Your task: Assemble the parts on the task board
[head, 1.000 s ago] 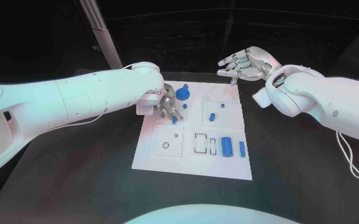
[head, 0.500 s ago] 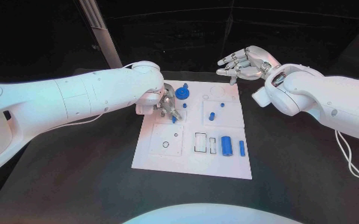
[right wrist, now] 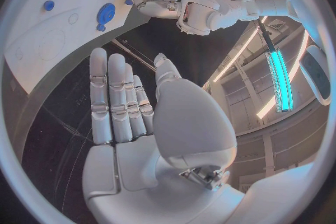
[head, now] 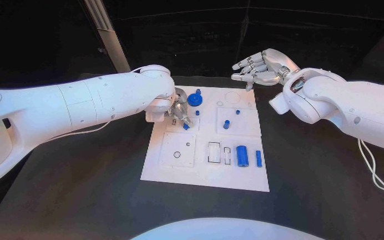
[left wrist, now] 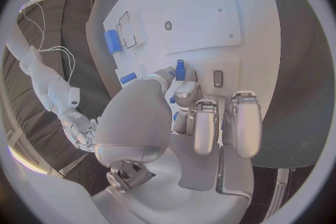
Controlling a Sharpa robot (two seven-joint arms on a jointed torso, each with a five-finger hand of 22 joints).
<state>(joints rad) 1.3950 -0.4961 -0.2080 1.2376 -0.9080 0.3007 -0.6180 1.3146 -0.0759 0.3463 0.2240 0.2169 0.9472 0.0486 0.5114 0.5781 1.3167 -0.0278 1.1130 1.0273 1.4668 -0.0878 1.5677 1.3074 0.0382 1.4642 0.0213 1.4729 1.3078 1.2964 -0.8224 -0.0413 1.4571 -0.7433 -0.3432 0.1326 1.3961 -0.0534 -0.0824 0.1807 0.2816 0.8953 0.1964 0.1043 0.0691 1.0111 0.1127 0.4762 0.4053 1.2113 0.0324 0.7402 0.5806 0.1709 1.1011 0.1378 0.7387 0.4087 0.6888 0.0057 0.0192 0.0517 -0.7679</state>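
Looks like we're at the removal step: a small blue peg [left wrist: 180,69] sits on the task board [head: 200,170], just on the robot's side of the round blue gear [head: 195,101], with the left robot hand [head: 177,111] pinching it at its fingertips. Next move is probably lifting it straight up out of its slot without tilting. The right robot hand [head: 260,68] hovers beyond the board's far edge, fingers apart, holding nothing.

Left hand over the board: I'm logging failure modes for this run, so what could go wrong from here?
The left hand works at a small blue part at its fingertips; its hold looks slight, so the part could slip or tip. The blue gear stands close beside the fingers and might get knocked. The right hand hovers beyond the task board, too far to steady it.
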